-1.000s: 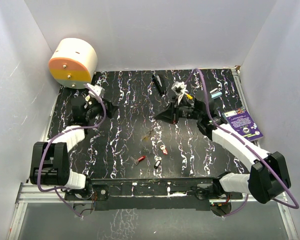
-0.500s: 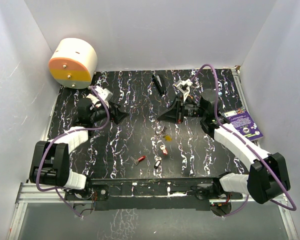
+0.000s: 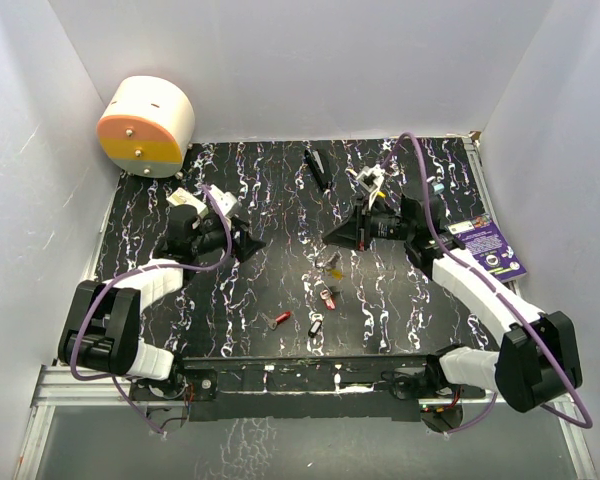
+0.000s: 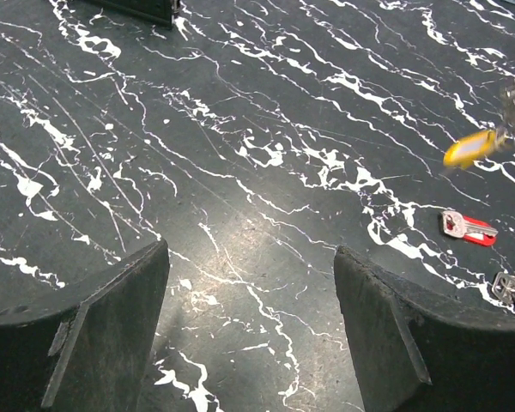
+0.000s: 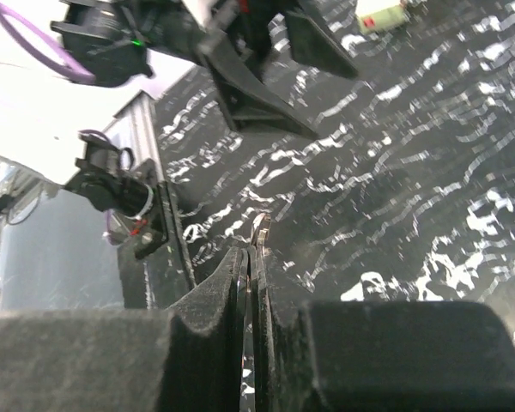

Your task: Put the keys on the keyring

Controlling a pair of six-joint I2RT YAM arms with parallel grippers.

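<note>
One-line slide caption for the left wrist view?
Left gripper open above the black marbled table; a blurred yellow key and a red key at right.

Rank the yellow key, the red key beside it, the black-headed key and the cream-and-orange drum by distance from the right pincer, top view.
From the right pincer:
1. Yellow key, just on its near side.
2. Red key, a little farther that way.
3. Black-headed key, nearer the front still.
4. Cream-and-orange drum, far-left corner.
</note>
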